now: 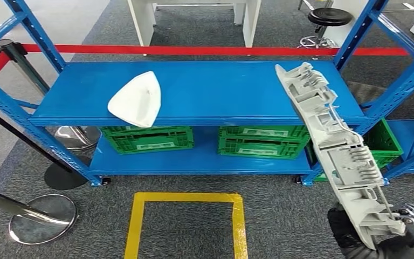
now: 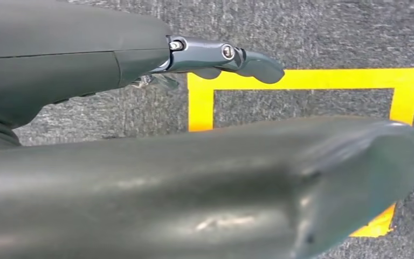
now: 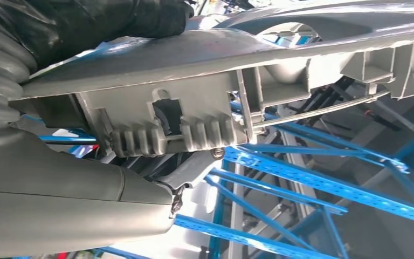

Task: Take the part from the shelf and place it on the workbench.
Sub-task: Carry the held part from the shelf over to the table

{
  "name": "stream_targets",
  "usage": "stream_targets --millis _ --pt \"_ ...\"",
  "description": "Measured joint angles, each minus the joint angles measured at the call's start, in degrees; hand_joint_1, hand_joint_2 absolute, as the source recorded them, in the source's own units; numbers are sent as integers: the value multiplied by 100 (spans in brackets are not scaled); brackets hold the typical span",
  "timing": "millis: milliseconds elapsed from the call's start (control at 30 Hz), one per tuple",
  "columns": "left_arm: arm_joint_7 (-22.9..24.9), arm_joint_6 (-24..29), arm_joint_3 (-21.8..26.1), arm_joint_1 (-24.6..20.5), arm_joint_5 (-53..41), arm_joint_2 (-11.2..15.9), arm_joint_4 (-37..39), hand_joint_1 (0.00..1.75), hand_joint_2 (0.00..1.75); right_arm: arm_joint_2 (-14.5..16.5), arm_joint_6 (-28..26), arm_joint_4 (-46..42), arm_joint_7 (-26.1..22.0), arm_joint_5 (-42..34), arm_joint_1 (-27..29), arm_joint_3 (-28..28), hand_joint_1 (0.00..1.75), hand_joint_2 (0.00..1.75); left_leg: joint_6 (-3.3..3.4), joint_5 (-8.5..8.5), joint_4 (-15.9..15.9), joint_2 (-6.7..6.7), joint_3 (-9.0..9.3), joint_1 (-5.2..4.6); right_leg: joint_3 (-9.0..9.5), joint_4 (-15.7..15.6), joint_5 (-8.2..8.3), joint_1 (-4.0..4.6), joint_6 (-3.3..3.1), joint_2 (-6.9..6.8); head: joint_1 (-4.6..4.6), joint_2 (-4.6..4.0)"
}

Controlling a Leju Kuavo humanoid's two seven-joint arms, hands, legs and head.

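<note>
Right hand (image 1: 374,237) at 5 o'clock grips the long grey part (image 1: 334,145), already off the shelf (image 1: 215,91), workbench drop still to do; left hand (image 2: 215,54) holds nothing, fingers apart.

Readable text: none could be made out in any view.
Crate labels: pale label strips stood on the fronts of the green crates (image 1: 150,139) under the blue shelf (image 1: 205,91), at about 12 o'clock from the yellow floor square (image 1: 186,221); their print was too small to read.
Grey part (image 1: 334,145): showed moulded ribs but no legible marking, in the head or right wrist view.
</note>
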Motion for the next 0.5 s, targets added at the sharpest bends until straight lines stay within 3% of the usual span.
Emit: stream_targets --millis 67,133,167,200,233,300,333,367,400,467,500 --pt "0 0 -19 -4 0 -1 0 0 0 -1 0 0 -1 -3 3 -5 175 175 94 101 -21 24 -102 10 -171 471 -459 -4 37 19 36 0" --pt "0 0 -32 -4 1 4 0 0 0 -2 0 0 -2 -3 4 -10 175 175 124 198 -7 33 -232 -10 -358 1184 -882 -4 56 22 65 0" --pt "0 0 -41 -3 1 3 0 0 0 -2 0 0 -1 -3 5 -14 175 175 125 245 8 38 -303 -20 -379 1416 -920 -4 60 23 69 0" --pt "0 0 -52 -3 -2 2 0 0 0 -3 0 0 -1 -5 6 -18 175 175 121 288 29 40 -378 -28 -315 1466 -839 -3 57 22 69 0" --pt "0 0 -62 -4 -4 1 0 0 0 -3 0 0 0 -9 6 -22 175 175 113 323 57 41 -451 -33 -144 1301 -672 -3 48 22 71 0" --pt "0 0 -75 -5 -9 -1 0 0 0 -3 0 0 0 -16 2 -27 175 175 84 372 125 40 -567 -46 403 533 -413 3 15 21 71 0" --pt "0 1 -76 -5 -11 -1 0 0 0 -3 0 0 -1 -19 0 -28 175 175 60 396 161 39 -611 -55 661 147 -392 7 -5 23 68 0" --pt "0 3 -78 -6 -13 -1 0 0 0 -4 0 0 -1 -23 0 -30 175 175 33 425 191 38 -646 -64 804 -119 -423 12 -24 27 67 0" --pt "0 5 -78 -7 -13 1 0 0 0 -5 0 0 -2 -28 1 -32 175 175 3 457 209 38 -674 -71 856 -252 -470 20 -40 31 65 0" --pt "0 11 -79 -7 -11 6 0 0 0 -9 0 0 -1 -39 7 -41 175 175 -61 490 236 31 -716 -66 780 -297 -444 10 -102 29 67 0" --pt "0 15 -79 -4 -9 10 0 0 0 -11 0 0 -1 -42 8 -45 175 175 -97 409 287 23 -743 -60 746 -302 -410 0 -144 22 62 0"
